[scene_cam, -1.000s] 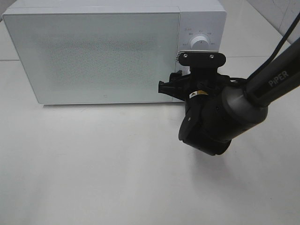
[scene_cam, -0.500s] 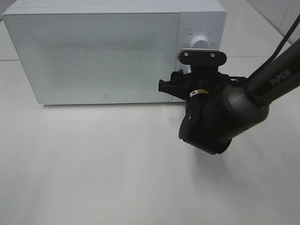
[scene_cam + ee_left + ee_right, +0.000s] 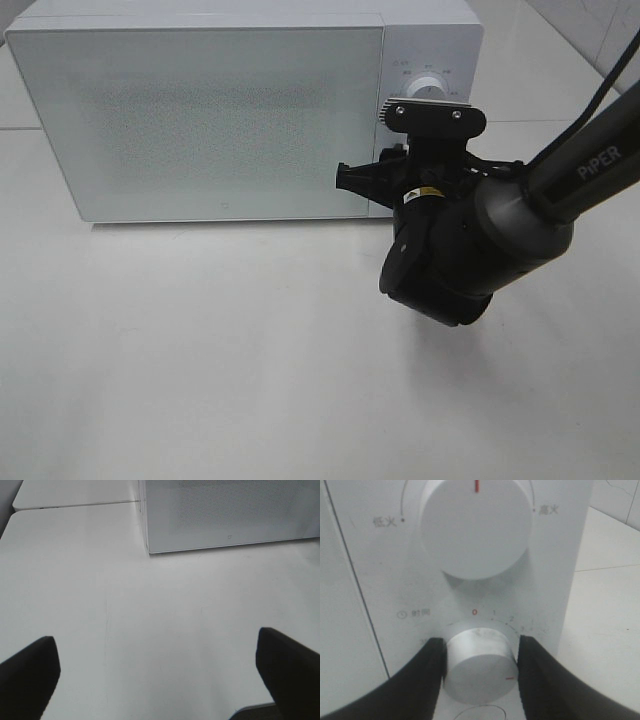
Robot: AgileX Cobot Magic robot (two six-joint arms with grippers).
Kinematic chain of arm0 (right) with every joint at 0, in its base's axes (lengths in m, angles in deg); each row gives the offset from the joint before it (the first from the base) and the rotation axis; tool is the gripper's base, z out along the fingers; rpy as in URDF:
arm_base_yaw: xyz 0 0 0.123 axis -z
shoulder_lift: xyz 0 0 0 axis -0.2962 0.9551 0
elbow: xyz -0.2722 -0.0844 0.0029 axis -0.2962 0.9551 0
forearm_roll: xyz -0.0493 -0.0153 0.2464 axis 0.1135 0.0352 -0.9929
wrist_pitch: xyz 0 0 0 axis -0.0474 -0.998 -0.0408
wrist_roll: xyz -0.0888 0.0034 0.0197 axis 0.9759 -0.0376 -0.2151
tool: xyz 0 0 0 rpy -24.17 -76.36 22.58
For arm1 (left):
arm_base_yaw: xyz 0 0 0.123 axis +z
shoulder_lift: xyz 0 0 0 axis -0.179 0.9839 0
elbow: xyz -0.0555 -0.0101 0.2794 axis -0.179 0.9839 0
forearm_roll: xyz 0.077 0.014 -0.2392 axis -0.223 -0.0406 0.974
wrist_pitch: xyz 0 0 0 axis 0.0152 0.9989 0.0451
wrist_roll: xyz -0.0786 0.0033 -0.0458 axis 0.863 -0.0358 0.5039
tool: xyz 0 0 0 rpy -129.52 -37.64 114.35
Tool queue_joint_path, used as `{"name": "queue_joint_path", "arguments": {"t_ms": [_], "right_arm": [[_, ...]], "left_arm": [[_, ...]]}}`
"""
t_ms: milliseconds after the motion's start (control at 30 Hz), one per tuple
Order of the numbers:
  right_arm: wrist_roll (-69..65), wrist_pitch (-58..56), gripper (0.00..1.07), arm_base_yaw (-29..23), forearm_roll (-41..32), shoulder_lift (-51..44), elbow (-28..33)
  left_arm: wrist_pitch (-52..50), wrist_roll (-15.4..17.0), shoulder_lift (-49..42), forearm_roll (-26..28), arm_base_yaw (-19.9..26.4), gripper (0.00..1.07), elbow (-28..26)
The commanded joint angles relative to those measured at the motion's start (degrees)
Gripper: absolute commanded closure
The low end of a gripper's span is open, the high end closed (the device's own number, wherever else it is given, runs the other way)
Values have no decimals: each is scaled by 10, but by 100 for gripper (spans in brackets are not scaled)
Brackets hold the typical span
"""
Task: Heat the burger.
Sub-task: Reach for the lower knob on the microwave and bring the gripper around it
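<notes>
At the front of the microwave [image 3: 200,120], my right hand [image 3: 481,652] is clamped on the lower knob [image 3: 479,675], a finger on either side. My left hand [image 3: 159,667] hangs wide apart over the tabletop [image 3: 150,590]. Where the burger is I cannot tell.

- Microwave [image 3: 230,110]: white, box-shaped, standing upright on the white surface [image 3: 200,380], front turned toward the high camera.
- Door [image 3: 200,120]: shut flush with the casing. It has a pale frosted panel with a fine dot pattern, and what lies behind it cannot be seen.
- Control panel [image 3: 432,50]: narrow white strip beside the door, carrying two round white knobs, one above the other.
- Upper knob [image 3: 476,527]: red line pointing straight up, midway between the printed marks on either side.
- Lower knob [image 3: 477,667]: timer dial with 0, 1, 2 printed along its upper arc. Its red mark is turned well away from the 0. The black fingers [image 3: 420,680] of the right end effector [image 3: 479,665] press against both of its sides.
</notes>
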Motion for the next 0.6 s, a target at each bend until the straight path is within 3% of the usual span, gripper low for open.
{"name": "queue_joint_path", "arguments": {"t_ms": [33, 367, 600], "right_arm": [[-16, 108, 81, 3, 3, -7, -3], [-58, 94, 80, 3, 3, -7, -3], [-74, 89, 90, 3, 3, -7, -3]], "left_arm": [[-2, 3, -9, 3, 3, 7, 1], [-2, 3, -9, 3, 3, 7, 1], [-2, 3, -9, 3, 3, 7, 1]]}}
